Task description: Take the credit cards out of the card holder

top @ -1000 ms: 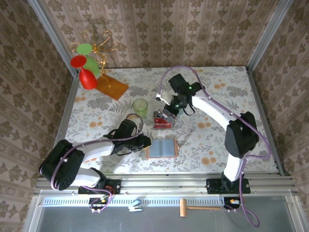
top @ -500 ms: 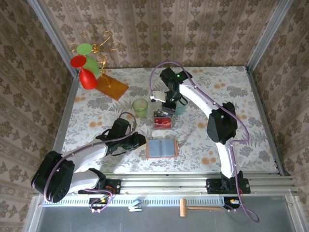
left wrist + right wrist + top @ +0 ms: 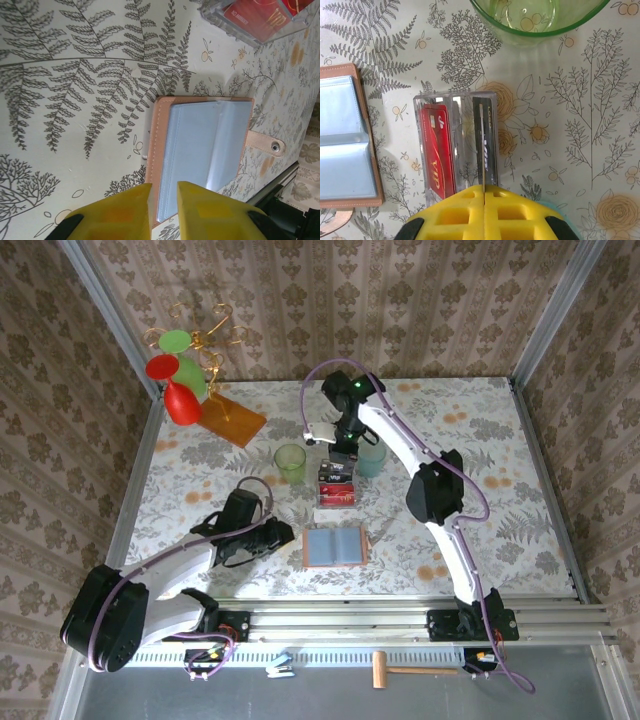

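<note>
Card holder [image 3: 205, 150] just beyond left end effector [image 3: 164, 192], narrow | right end effector [image 3: 484, 191] pinching credit card [image 3: 484, 172]

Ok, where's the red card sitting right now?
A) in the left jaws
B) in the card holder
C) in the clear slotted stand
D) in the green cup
C: the red card stands in the clear slotted stand, beside the open card holder.

White arms [image 3: 395, 440] — purple cables [image 3: 303, 405], yellow claws [image 3: 484, 192]
</note>
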Controlling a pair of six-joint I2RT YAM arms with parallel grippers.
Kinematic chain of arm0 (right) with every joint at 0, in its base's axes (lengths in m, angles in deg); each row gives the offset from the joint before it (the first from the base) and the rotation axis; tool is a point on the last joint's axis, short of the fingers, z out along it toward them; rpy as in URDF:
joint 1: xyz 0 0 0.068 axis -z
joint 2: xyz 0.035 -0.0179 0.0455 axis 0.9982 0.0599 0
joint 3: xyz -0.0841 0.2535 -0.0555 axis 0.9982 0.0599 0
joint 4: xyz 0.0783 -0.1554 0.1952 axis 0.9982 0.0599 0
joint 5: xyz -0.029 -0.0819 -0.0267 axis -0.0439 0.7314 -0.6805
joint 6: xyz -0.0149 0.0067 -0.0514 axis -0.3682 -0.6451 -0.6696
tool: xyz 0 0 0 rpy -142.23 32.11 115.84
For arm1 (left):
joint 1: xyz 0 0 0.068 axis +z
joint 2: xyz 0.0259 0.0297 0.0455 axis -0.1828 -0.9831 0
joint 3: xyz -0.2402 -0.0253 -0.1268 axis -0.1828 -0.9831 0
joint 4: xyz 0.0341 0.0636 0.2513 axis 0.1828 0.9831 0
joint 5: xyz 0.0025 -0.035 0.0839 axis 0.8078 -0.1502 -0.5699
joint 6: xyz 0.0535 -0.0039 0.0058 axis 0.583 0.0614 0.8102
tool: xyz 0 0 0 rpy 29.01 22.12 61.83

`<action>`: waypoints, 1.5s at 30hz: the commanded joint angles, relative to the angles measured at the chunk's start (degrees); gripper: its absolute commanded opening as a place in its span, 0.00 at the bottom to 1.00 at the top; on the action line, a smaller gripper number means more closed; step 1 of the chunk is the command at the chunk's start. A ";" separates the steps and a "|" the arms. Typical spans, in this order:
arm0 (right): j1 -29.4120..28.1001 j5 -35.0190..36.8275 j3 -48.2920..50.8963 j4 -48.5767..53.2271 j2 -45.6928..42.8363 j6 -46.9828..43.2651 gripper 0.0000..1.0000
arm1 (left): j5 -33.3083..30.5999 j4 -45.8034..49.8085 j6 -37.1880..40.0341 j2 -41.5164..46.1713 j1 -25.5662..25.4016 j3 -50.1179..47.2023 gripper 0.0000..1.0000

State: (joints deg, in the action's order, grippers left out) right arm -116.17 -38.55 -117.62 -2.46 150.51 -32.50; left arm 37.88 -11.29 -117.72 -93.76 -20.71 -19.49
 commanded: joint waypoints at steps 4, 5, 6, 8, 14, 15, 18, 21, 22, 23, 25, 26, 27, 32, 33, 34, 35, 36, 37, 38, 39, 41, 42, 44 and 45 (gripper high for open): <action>0.25 -1.55 -2.96 5.25 3.37 -2.79 0.00 | 0.40 1.56 1.22 0.77 1.17 -0.94 0.21; 0.25 -2.03 -2.96 5.25 3.65 -2.88 0.00 | 0.41 1.78 1.23 0.81 1.27 -1.00 0.21; 0.17 -2.40 -2.91 5.28 3.92 -2.95 0.00 | 0.38 1.95 1.33 0.88 1.43 -1.00 0.20; 0.01 -3.03 -2.88 5.43 4.48 -3.01 0.00 | 0.35 1.95 1.25 1.00 1.60 -1.16 0.20; -0.59 -4.11 -2.89 5.09 6.09 -2.38 0.01 | 0.29 1.87 1.08 0.81 1.88 -1.35 0.20; -0.57 -4.37 -2.95 4.83 6.20 -2.27 0.04 | 0.35 1.88 1.04 0.81 1.89 -1.27 0.20; -0.54 -3.99 -2.91 4.30 6.06 -1.36 0.17 | 0.46 2.03 1.07 0.96 1.89 -1.13 0.21; -0.48 -2.92 -2.91 4.00 5.06 -0.66 0.23 | 0.47 2.14 1.16 1.08 1.89 -1.10 0.21; -0.39 -2.58 -2.95 3.96 4.54 -0.35 0.24 | 0.54 2.23 1.24 1.07 1.89 -0.94 0.21; -0.29 -2.33 -2.85 3.87 3.89 0.04 0.24 | 0.56 2.36 1.42 1.01 1.89 -0.71 0.21; -0.11 -1.74 -2.41 3.47 2.46 1.05 0.25 | 0.60 2.65 1.88 0.78 1.89 -0.17 0.21; -0.08 -1.15 -1.89 2.89 1.59 1.81 0.26 | 0.64 2.92 2.18 0.66 1.89 0.18 0.21; -0.11 -0.44 -0.98 2.12 0.57 2.63 0.26 | 0.80 2.95 2.38 0.46 1.89 0.43 0.21; -0.15 1.23 6.80 -4.06 -5.68 7.00 0.29 | 1.21 2.19 2.89 -0.39 1.89 1.13 0.21; -0.19 1.15 9.22 -5.92 -7.35 7.96 0.29 | 1.25 2.06 3.03 -0.58 1.89 1.35 0.21; -0.27 0.98 11.36 -7.44 -8.79 8.64 0.29 | 1.29 1.89 3.09 -0.66 1.89 1.44 0.21; -0.45 0.88 14.04 -9.56 -10.66 9.62 0.29 | 1.35 1.57 3.09 -0.77 1.89 1.50 0.21; -0.61 0.92 16.67 -11.66 -12.51 10.74 0.30 | 1.29 1.22 3.04 -0.86 1.89 1.54 0.21; -0.78 1.03 18.90 -13.44 -14.01 11.77 0.30 | 1.41 0.87 3.00 -1.01 1.85 1.54 0.21; -1.02 0.98 21.30 -15.41 -15.71 13.15 0.30 | 1.43 0.51 2.91 -1.19 1.82 1.57 0.21; -1.27 0.97 23.87 -17.15 -17.36 14.46 0.30 | 1.51 0.21 2.82 -1.34 1.76 1.61 0.21; -1.88 0.76 27.94 -20.20 -20.20 17.40 0.30 | 1.51 -0.37 2.65 -1.64 1.56 1.68 0.21; -2.20 0.48 30.22 -21.63 -21.55 18.63 0.30 | 1.51 -0.64 2.56 -1.82 1.46 1.77 0.21; -2.87 0.02 34.34 -24.49 -24.18 21.47 0.31 | 1.49 -1.07 2.43 -2.13 1.13 2.02 0.21; -3.28 -0.13 36.64 -26.26 -25.47 23.22 0.31 | 1.46 -1.25 2.47 -2.40 0.95 2.17 0.21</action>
State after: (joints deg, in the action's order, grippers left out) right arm -118.20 -38.03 -85.28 -22.27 128.65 -15.83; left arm 38.39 -11.16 -116.19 -95.63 -19.40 -18.98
